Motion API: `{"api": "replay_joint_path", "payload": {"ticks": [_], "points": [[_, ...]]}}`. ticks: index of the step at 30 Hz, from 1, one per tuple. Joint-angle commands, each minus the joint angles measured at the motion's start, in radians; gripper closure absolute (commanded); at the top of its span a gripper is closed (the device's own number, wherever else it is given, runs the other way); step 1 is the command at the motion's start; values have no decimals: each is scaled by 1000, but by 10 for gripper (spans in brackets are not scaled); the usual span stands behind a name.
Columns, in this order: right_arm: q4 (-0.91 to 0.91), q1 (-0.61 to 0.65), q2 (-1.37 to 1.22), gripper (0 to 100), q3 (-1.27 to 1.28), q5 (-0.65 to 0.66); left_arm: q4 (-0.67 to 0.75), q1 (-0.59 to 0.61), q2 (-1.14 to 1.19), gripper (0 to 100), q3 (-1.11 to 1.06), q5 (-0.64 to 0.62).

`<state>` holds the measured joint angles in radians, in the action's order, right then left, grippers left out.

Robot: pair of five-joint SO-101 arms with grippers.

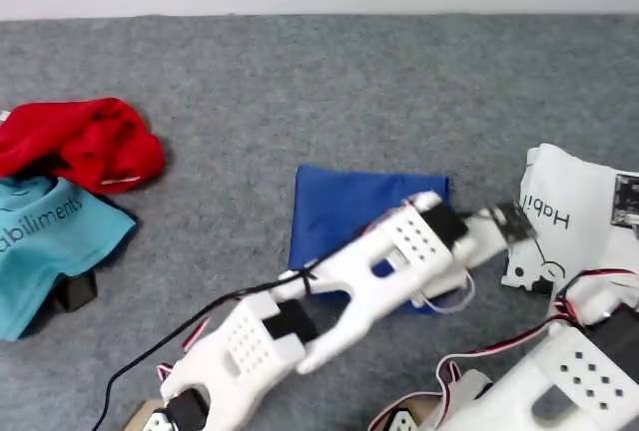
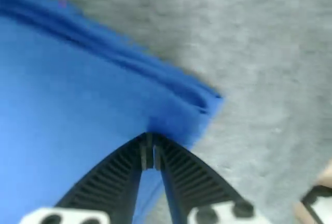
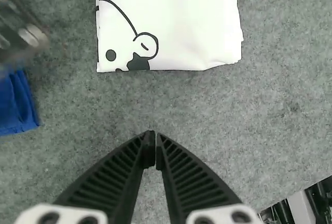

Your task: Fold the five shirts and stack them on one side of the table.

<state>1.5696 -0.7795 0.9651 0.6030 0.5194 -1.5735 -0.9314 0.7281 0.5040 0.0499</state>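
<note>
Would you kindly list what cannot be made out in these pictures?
- Blue shirt: high view, near edge hidden under the left arm.
- Teal shirt: high view, cut off by the left edge.
- White shirt: high view, cut off by the right edge.
- Dark thing under the teal shirt: high view, too little shows to name it.
- Left gripper: left wrist view, jaws shut at the blue shirt's edge; any cloth pinched between them is hidden.

Light: bright, soft, even across grey surface | Shadows: narrow, dark at edges of red shirt and teal shirt | blue shirt: shaded under left arm | white shirt: evenly lit
</note>
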Motion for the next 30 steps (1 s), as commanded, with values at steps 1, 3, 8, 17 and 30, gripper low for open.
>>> {"api": "replay_joint_path", "payload": {"ticks": [1,3,8,17,30], "points": [[-4,-12,19,986,-44,9,-23,-55,-12,985,4,5],[-4,-12,19,986,-44,9,-23,-63,-17,985,5,3],[-4,-12,19,985,-44,12,-71,-20,-52,986,59,3],[-21,19,18,983,-51,6,-180,144,-278,986,142,5],[-171,561,7,987,51,-152,-181,611,-810,986,-186,9]]}}
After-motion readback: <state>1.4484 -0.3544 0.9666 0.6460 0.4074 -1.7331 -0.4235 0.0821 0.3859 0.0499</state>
